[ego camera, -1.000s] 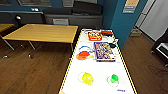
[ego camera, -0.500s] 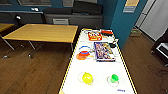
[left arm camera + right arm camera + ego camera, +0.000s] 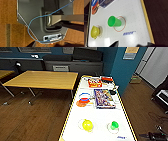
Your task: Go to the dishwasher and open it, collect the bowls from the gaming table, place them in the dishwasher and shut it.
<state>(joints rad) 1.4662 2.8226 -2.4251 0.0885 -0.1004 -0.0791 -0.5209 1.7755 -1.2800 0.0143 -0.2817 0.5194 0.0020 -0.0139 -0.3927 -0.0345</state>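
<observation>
My right gripper hung over the near end of the gaming table [image 3: 134,15]; I could not tell whether its fingers were parted or closed. Just ahead of it a green bowl [image 3: 114,22] stood on a red ring printed on the white top, with blue lettering [image 3: 129,33] between bowl and gripper. A yellow bowl [image 3: 95,31] sat farther off to the side, near the table's other long edge. Beyond those, in the head view, orange, red and blue dishes [image 3: 83,100] lay stacked beside a colourful box [image 3: 104,98], and past them more boxes [image 3: 95,83] crowded the far end. A wooden table [image 3: 42,79] stood well apart. My left gripper faced the robot's grey base [image 3: 32,15] and a blue cable [image 3: 37,25] over the wood floor [image 3: 8,25]; its state I could not tell.
</observation>
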